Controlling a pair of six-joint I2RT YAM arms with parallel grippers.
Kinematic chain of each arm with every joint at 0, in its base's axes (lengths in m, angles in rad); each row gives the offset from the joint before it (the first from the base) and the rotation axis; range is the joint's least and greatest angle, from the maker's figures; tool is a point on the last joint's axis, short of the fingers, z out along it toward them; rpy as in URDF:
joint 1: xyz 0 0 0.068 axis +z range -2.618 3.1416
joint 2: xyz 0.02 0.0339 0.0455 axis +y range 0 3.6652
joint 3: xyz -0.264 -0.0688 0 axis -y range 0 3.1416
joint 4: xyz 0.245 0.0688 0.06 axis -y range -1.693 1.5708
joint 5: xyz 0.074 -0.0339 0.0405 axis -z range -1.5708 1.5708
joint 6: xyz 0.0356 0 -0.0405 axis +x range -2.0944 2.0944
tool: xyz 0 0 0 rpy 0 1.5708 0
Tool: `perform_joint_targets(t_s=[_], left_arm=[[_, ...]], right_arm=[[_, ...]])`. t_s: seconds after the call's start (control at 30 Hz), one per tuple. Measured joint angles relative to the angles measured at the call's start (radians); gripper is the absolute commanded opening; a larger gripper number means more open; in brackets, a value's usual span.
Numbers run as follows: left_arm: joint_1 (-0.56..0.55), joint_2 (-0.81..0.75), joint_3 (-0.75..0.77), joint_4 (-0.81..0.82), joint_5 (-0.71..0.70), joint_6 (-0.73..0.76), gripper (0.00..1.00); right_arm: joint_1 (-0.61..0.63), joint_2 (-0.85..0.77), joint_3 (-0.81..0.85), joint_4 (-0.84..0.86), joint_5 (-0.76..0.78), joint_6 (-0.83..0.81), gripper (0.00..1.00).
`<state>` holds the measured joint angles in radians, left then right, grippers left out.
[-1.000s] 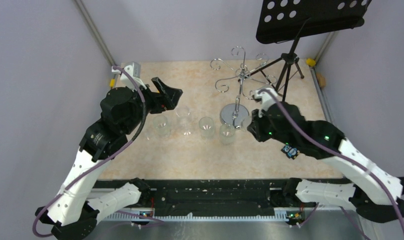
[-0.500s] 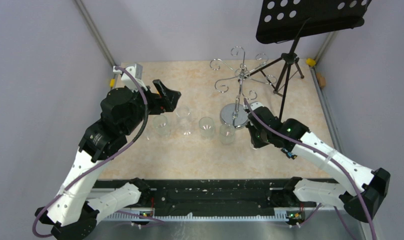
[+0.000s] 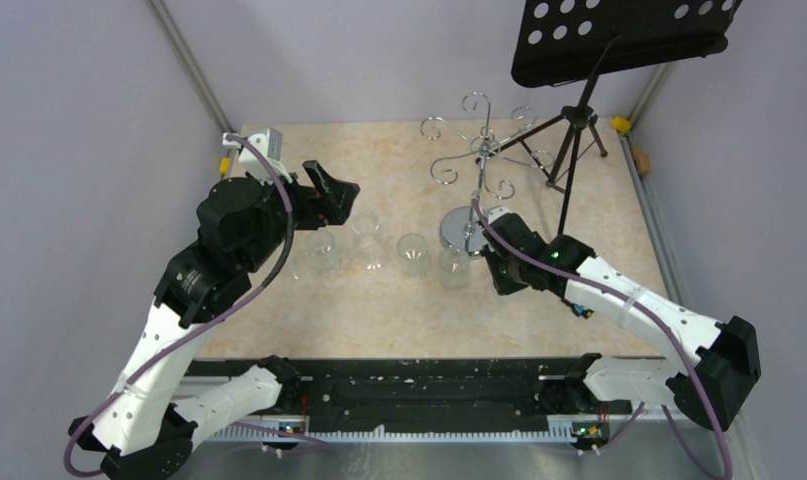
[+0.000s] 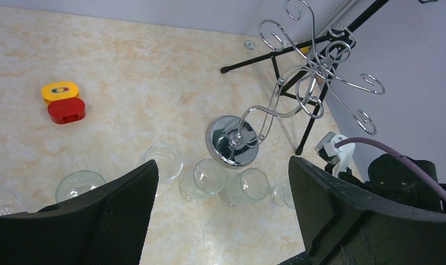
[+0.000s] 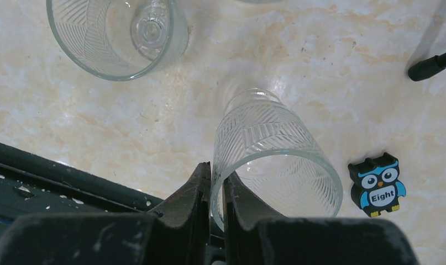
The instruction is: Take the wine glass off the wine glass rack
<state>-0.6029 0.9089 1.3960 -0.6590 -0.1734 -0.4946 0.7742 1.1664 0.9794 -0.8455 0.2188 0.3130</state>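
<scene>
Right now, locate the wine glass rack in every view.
Top external: wine glass rack upper centre.
Left wrist: centre-right, base low, curled arms toward the top.
Right wrist: not visible.
Landmark: black tripod behind the rack; one foot shows in the right wrist view.

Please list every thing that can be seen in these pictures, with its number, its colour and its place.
table: one, beige marble pattern, under everything
wine glass rack: one, chrome, far right of middle, no glass hanging on it
music stand: one, black, far right corner
standing glasses: at least four, clear, in a row left of the rack's base
held glass: one, clear with a line pattern, near the rack's base
owl block: one, blue and black, marked "Eight", beside the held glass
small blocks: two, yellow and red, side by side, far left
left claw: one, black, open, above the row's left end
right claw: one, black, shut on the held glass's rim
</scene>
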Motion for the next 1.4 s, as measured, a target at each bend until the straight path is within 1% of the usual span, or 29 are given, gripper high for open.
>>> perform_joint_targets(t_s=[0.13,0.57,0.8,0.93,1.13,1.4], left_arm=[[0.0,-0.01,0.0,0.0,0.0,0.0,0.9],[0.0,-0.014,0.0,0.0,-0.004,0.002,0.91],[0.0,-0.021,-0.005,0.0,-0.005,0.004,0.91],[0.0,-0.024,-0.005,0.0,-0.006,0.005,0.91],[0.0,-0.026,-0.005,0.0,-0.008,0.005,0.91],[0.0,-0.032,-0.006,0.0,-0.009,0.006,0.91]], right_arm=[[-0.005,0.01,-0.004,0.018,0.0,-0.007,0.1],[-0.021,0.041,-0.039,0.057,-0.005,-0.024,0.11],[-0.026,0.068,-0.062,0.076,-0.008,-0.03,0.15],[-0.029,0.068,-0.069,0.106,-0.017,-0.037,0.19],[-0.032,0.064,-0.07,0.152,-0.018,-0.045,0.31],[-0.032,0.057,-0.068,0.151,-0.011,-0.052,0.4]])
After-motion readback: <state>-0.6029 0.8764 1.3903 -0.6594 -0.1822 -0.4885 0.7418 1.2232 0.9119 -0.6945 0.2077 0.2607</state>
